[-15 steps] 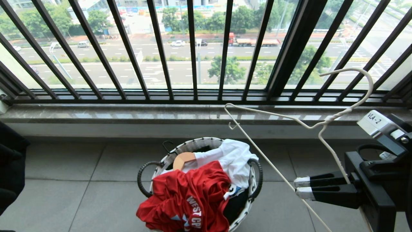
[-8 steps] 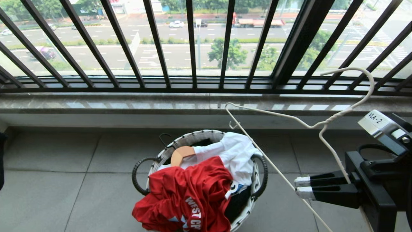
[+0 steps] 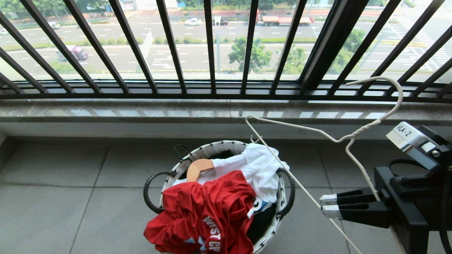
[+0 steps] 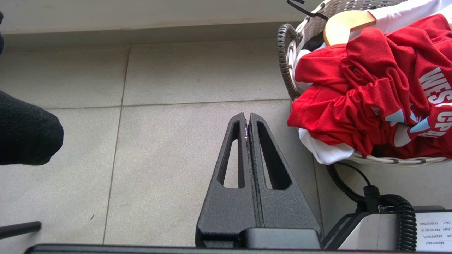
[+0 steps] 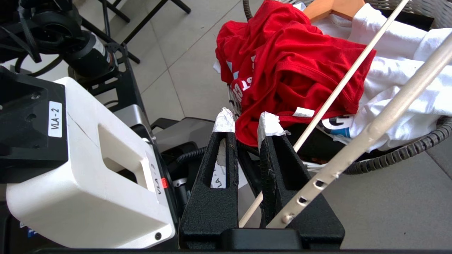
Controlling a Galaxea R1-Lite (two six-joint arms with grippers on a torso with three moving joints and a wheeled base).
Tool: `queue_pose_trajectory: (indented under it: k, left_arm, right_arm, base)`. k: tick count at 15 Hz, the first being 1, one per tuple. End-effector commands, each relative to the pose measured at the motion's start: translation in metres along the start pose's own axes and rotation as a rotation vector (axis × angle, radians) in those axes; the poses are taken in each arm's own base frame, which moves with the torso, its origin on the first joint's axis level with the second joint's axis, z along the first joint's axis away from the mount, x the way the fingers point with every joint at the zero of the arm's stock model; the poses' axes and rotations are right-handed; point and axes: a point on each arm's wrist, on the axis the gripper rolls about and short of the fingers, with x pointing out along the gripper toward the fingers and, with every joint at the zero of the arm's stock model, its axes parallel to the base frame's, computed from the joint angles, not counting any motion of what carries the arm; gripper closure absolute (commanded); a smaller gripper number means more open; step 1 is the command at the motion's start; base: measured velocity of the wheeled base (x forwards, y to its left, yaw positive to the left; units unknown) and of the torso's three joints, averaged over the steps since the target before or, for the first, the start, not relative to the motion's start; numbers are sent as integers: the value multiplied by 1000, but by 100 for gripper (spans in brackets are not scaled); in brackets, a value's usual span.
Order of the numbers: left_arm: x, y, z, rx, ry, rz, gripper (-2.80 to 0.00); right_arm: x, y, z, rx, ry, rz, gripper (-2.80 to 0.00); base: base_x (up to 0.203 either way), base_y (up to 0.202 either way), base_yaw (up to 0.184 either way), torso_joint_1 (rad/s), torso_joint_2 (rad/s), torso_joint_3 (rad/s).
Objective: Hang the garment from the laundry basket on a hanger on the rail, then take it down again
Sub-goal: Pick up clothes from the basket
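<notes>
A black barred window railing (image 3: 212,53) fills the far side of the scene, with a grey stone sill (image 3: 141,113) under it and a grey tiled floor (image 3: 70,197) below. On the floor stands the laundry basket (image 3: 212,150), round, with a white-and-dark woven rim and black corded loop handles. The basket is full. On top lies the red garment (image 3: 208,211), crumpled, and part of it hangs over the near rim. Behind it in the basket is a white T-shirt (image 3: 257,173), and one end of a wooden hanger (image 3: 198,168) sticks out beside it. Under these, something black is visible, but I cannot tell what it is.

The right gripper (image 3: 327,205) is to the right of the basket, its taped fingertips pointing toward it. Its fingers are closed on the thin off-white hanger (image 3: 317,131), whose hook rises before the railing and whose far end is above the basket rim. The left gripper (image 4: 247,123) hovers above the floor just beside the basket, with fingers pressed together and holding nothing.
</notes>
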Motion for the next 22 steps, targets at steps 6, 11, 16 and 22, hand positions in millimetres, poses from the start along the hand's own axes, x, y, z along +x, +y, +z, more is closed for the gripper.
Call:
queue_pose_trajectory:
  k: [6,11,16,22]
  left_arm:
    - [-1,0,4,9,-20,-2,0]
    - [13,2,80,-10,12,-57,0]
    - [113,-9,150,-50,302,-359,0]
    - [243,-104,135,-17,694,-716,0]
  right_arm:
    - [18,-13,-7,45,52,30,0]
    - [19,-15,-7,48,54,27,0]
    - [12,-18,-1,30,11,-16,0]
    - [1,-30,16,102,-129,-112,0]
  base:
    - [0,0,0,0,0,0]
    - [0,0,0,0,0,0]
    - [0,0,0,0,0,0]
    - [0,0,0,0,0,0]
